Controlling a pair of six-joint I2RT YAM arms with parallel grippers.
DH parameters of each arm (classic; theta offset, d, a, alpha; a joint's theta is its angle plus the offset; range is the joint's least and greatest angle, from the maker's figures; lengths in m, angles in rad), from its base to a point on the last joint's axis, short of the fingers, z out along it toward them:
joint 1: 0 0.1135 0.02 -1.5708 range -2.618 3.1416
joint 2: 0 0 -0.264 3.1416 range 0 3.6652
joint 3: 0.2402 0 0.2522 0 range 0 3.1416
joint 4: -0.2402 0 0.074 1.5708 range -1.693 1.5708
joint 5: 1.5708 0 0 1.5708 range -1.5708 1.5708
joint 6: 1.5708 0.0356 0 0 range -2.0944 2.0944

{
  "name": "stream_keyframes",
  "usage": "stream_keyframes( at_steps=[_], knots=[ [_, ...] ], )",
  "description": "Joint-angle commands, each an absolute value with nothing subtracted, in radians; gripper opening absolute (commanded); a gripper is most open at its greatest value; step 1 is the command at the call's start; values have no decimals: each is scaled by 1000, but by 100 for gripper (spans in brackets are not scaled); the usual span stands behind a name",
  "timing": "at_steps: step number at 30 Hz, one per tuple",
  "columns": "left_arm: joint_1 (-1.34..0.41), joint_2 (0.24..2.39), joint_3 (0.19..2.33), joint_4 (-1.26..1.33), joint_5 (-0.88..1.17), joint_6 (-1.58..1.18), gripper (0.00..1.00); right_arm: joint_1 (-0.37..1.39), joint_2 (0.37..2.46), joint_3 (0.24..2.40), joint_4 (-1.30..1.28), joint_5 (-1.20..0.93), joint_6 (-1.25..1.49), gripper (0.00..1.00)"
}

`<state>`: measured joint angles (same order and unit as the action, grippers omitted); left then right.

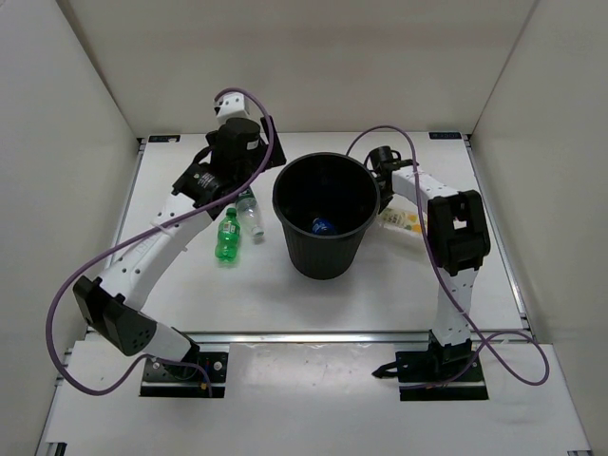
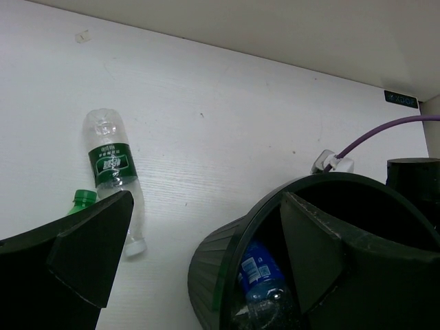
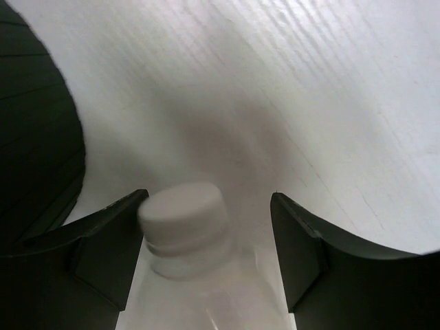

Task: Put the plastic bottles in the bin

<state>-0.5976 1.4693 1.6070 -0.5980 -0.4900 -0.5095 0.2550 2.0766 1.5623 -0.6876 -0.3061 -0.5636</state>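
The black bin point(image 1: 323, 256) stands mid-table, with a blue-labelled bottle point(image 1: 323, 225) lying in its bottom. Left of it lie an all-green bottle point(image 1: 228, 237) and a clear green-labelled bottle point(image 1: 249, 211). My left gripper point(image 1: 249, 169) hovers open above them; its view shows the green-labelled bottle point(image 2: 113, 165), the green cap point(image 2: 84, 199), the bin's rim point(image 2: 234, 240) and the blue-labelled bottle point(image 2: 258, 271). Right of the bin lies a whitish, yellow-labelled bottle point(image 1: 405, 220). My right gripper point(image 1: 391, 201) straddles its neck: the white cap point(image 3: 182, 223) touches the left finger point(image 3: 103, 240), with a gap to the right one.
White walls close in the table on the left, back and right. A purple cable point(image 2: 385, 130) loops off each wrist. In the right wrist view the bin's ribbed wall point(image 3: 34, 137) sits close on the left, with bare tabletop ahead.
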Motion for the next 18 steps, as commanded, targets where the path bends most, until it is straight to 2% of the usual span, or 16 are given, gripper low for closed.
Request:
stream_keyframes(
  at_steps=[1,5,7,9,11,17,18],
  knots=[
    [-597,1394,1585,-589,-489,-526,99,262,2029,1534,-600,-236,-537,61],
    [-598,1368,1566,-587,-491,-532,98,282,2005,1506,-548,-192,-540,47],
    [-591,1361,1560,-586,-491,-531,99,288,2006,1502,-548,-160,-543,46],
    [-595,1342,1551,-578,-494,-532,99,287,2013,1509,-555,-146,-540,41],
    [-585,1330,1537,-575,-497,-537,99,281,2016,1525,-574,-164,-532,27],
    [-587,1307,1519,-568,-502,-543,98,265,1982,1517,-572,-183,-503,24],
    [-584,1302,1510,-569,-491,-543,99,264,1965,1519,-566,-176,-496,13]
  ],
)
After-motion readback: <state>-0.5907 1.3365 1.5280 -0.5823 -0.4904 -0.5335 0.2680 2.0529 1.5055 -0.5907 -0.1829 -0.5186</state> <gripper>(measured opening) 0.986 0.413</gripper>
